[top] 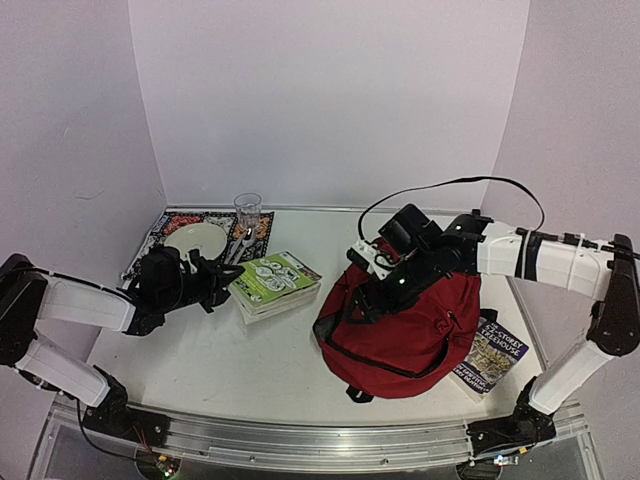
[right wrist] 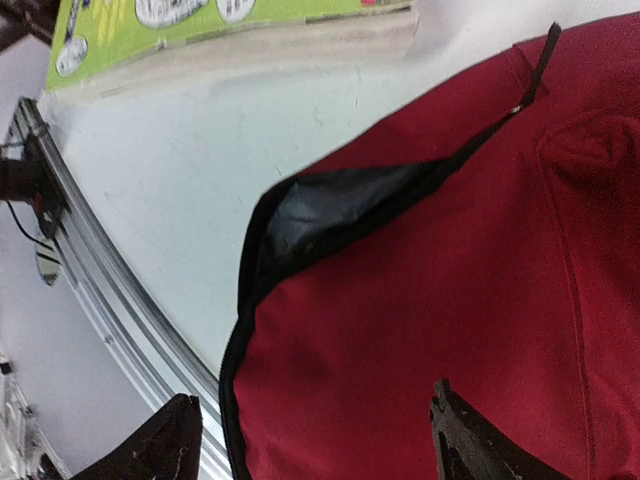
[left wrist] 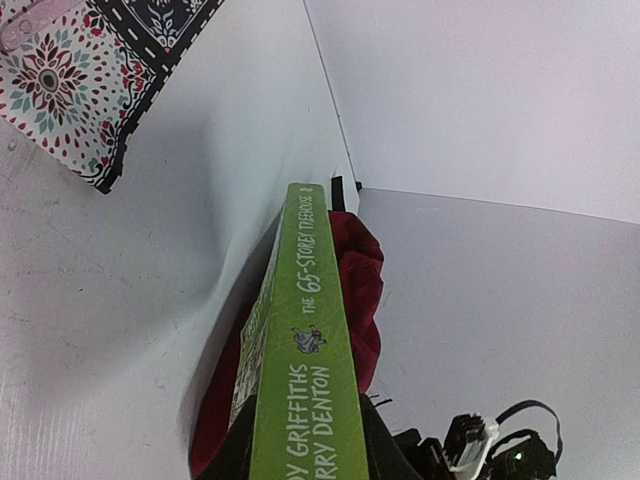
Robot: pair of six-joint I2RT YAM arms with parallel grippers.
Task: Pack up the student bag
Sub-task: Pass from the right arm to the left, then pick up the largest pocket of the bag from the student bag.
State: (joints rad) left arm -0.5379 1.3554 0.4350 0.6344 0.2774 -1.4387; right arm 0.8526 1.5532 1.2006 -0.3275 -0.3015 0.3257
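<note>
blue book [top: 490,355] partly under student bag [top: 400,320], green book [left wrist: 305,340] spine cut off

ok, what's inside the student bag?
In the student bag, past the open zip, only dark lining shows. Anything deeper is hidden by red fabric.

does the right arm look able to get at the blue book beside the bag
Probably yes: the blue book lies partly under the right side of the student bag, near that arm's base, and the right gripper is open.
</note>
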